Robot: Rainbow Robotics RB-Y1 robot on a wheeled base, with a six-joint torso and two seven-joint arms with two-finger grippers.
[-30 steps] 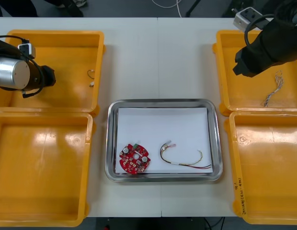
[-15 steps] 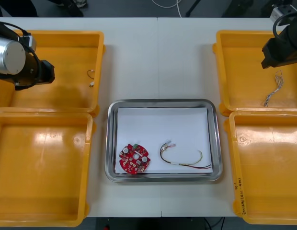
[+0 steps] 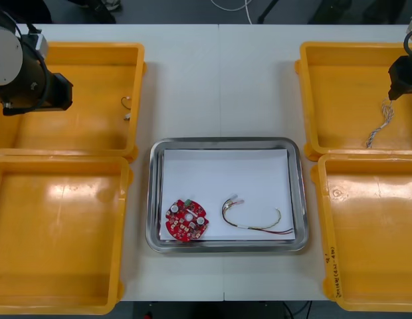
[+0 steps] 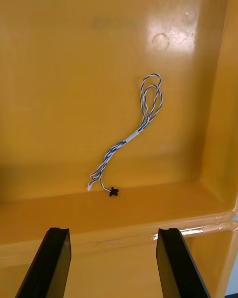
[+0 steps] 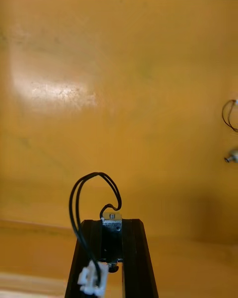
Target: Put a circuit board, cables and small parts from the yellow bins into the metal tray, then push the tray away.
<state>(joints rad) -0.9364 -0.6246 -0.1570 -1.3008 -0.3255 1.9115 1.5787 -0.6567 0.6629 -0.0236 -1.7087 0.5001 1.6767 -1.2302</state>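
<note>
My left gripper (image 5: 112, 223) is shut on a black cable (image 5: 73, 201), whose metal end sits between the fingers while a white plug hangs by one finger. In the front view this gripper (image 3: 62, 93) hovers over the far left yellow bin (image 3: 135, 80). My right gripper (image 4: 113, 231) stands open above the rim of the far right bin (image 3: 307, 100), short of a twisted blue and white cable (image 4: 134, 136) lying in that bin (image 3: 380, 125). The metal tray (image 3: 153, 199), white inside, holds a round red circuit board (image 3: 187, 220) and a red and yellow cable (image 3: 252, 218).
Small metal parts (image 3: 126, 106) lie in the far left bin, off to one side of the left fingers (image 5: 231, 134). The near left bin (image 3: 60, 232) and near right bin (image 3: 372, 232) flank the tray. Bare table lies beyond the tray.
The right arm has swung out to the right edge of the front view, uncovering the far right bin. The left arm has shifted slightly toward the far side.
</note>
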